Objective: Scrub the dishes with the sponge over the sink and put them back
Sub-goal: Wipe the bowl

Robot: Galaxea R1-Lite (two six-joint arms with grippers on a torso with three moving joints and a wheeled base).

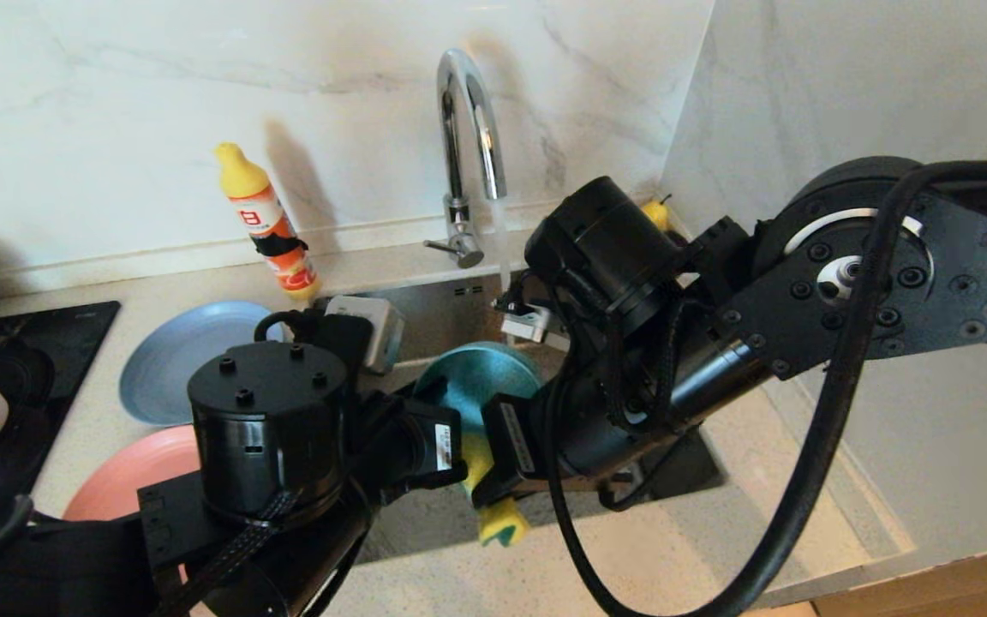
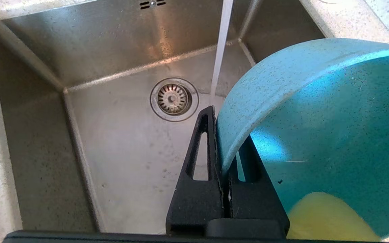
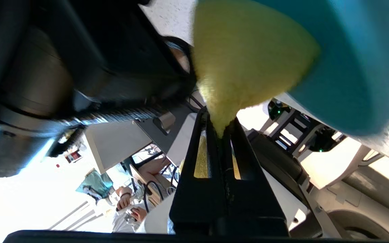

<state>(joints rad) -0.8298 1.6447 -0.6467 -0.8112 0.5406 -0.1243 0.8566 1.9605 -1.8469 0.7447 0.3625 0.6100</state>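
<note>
**Teal bowl mid-scrub over sink, both grips pinched tight**

L gripper (image 2: 223,162) clamped on rim of teal bowl (image 2: 316,128), holding it tilted over the sink (image 2: 120,141), just beside the running tap stream (image 2: 219,50). R gripper (image 3: 222,130) clenched on the sponge (image 3: 245,57), foam pressed against bowl's inner face.

Handling, my read: bowl stiff, matte, prob ceramic, so chips if it hits steel. Wet rim = slip risk w/ thin pinch; keep scrub force low, push toward the held rim side. Sponge soft, light, squashes; pinched at its waist is fine.

Room: arms crowd each other over the basin. Basin walls close. Blue plate (image 1: 185,356) and pink plate (image 1: 138,480) on the counter at left; set-down needs a spot beside them.
</note>
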